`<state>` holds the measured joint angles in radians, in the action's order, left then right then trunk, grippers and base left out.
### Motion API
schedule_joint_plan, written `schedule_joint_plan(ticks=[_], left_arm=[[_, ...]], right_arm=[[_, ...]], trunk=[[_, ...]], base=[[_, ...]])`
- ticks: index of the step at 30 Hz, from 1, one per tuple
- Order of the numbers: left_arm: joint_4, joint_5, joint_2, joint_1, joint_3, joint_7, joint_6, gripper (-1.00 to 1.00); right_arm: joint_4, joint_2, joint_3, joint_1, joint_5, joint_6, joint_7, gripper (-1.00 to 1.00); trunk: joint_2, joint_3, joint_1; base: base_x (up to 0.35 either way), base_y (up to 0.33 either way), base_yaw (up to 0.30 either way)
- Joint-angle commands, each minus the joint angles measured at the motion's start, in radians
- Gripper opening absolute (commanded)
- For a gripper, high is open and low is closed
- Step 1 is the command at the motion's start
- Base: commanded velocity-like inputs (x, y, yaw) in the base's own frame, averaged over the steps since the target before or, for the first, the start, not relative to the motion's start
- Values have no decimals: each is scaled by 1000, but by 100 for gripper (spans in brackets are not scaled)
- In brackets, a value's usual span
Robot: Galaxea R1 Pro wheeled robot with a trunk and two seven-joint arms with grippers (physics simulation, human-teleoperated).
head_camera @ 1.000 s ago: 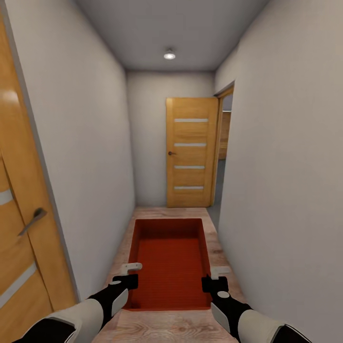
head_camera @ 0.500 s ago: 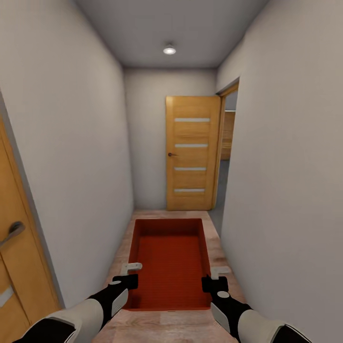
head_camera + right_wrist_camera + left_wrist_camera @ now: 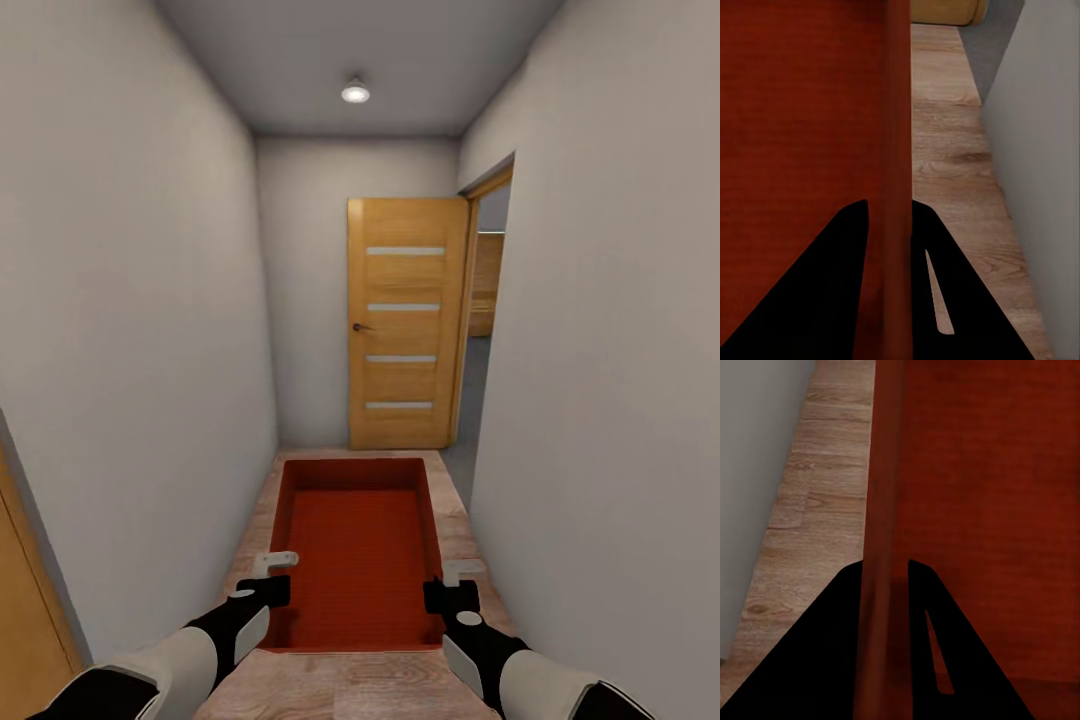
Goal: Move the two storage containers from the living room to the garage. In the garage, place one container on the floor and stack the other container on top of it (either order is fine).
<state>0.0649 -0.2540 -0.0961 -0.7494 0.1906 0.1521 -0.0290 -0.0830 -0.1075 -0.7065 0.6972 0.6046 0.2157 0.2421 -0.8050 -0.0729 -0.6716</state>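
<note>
One storage container [image 3: 357, 545] between left pincer [image 3: 268, 578] and right pincer [image 3: 449, 584], walls clamped.

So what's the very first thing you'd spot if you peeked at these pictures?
The big orange-red storage container, carried low in the middle of a narrow hallway with one wall pinched by the left gripper and the opposite wall by the right gripper. Next, the light-wood door with four frosted strips at the hallway's far end, beside an open doorway on the right. A round ceiling light glows overhead.
</note>
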Motion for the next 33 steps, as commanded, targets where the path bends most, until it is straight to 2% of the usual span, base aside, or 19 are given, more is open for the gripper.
schedule_joint_plan(ticks=[1,33], left_arm=[[3,2,12,-2,-65,81,-14,-100],[3,2,12,-2,-66,81,-13,-100]], right_arm=[[0,0,-17,0,12,-3,-14,-100],[0,0,-17,0,13,-1,-14,-100]], trunk=[[-1,-2,-1],[-1,-2,-1]], base=[[325,0,0],[325,0,0]])
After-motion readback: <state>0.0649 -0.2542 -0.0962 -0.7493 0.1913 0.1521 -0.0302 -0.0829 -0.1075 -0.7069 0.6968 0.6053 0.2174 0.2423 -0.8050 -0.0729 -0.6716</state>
